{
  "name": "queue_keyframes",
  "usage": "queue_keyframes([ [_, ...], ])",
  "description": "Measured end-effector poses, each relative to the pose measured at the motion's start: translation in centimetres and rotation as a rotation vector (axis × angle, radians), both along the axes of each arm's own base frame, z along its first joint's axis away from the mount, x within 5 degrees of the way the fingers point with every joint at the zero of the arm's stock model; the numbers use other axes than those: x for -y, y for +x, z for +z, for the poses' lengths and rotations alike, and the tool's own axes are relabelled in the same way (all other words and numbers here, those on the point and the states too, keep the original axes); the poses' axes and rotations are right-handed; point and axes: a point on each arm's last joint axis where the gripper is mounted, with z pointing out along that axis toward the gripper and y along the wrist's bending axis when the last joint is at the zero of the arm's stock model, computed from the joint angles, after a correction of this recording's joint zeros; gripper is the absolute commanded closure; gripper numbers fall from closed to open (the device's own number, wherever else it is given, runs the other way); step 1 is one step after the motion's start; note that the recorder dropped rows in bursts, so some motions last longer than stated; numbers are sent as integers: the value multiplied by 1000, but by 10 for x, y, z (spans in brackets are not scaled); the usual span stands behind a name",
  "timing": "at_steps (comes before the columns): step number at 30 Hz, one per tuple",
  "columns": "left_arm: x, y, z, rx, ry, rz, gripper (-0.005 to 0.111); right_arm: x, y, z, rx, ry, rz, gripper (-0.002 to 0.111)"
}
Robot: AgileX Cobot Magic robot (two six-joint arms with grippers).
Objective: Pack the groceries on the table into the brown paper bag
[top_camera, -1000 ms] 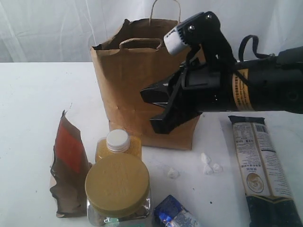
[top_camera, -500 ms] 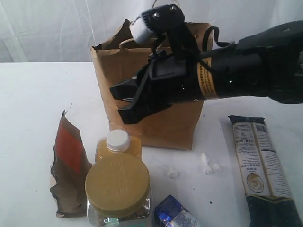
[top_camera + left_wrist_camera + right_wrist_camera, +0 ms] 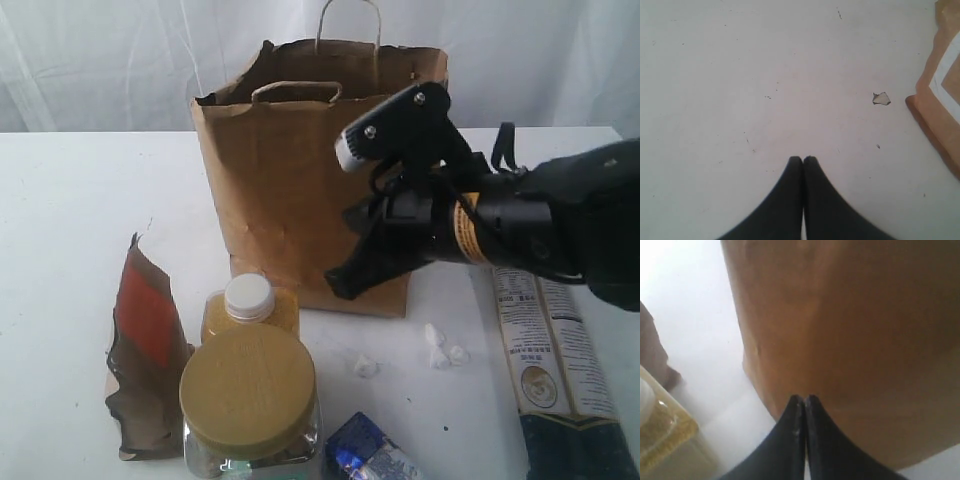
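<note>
Brown paper bag (image 3: 280, 170) stands upright at the far middle of the white table (image 3: 70, 220), ragged rim open and loop handles raised. The groceries lie outside it. At near left are the brown pouch with orange label (image 3: 145, 350), the white-capped yellow bottle (image 3: 249, 300) and, just in front of that, the yellow-lidded clear jar (image 3: 250, 395). The small shiny blue packet (image 3: 365, 452) sits at the near edge, and the long navy packet (image 3: 560, 380) lies at right. The right gripper (image 3: 338, 288) hangs before the bag's lower front, pincer pressed together and empty; whether it touches the paper cannot be told. The left gripper (image 3: 802, 160), seen only from its wrist, is likewise pressed together and empty above bare tabletop, near a small scrap (image 3: 881, 98).
</note>
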Motion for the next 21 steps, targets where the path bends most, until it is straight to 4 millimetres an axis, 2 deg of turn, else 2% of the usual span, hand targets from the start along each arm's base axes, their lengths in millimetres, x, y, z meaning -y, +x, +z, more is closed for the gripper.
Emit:
queue_keyframes([
  [6,0,0,0,0,0,0,107,23,-14,-31,20,-181,-41,108],
  [8,0,0,0,0,0,0,107,38,-13,-44,49,-296,-131,108],
  [11,0,0,0,0,0,0,107,54,-12,-50,39,-391,-267,108],
  [16,0,0,0,0,0,0,107,58,-21,-50,-162,-503,-252,108],
  [18,0,0,0,0,0,0,107,55,-28,-48,-302,-557,-175,108],
  [21,0,0,0,0,0,0,107,43,-41,-41,-483,-539,2,108],
])
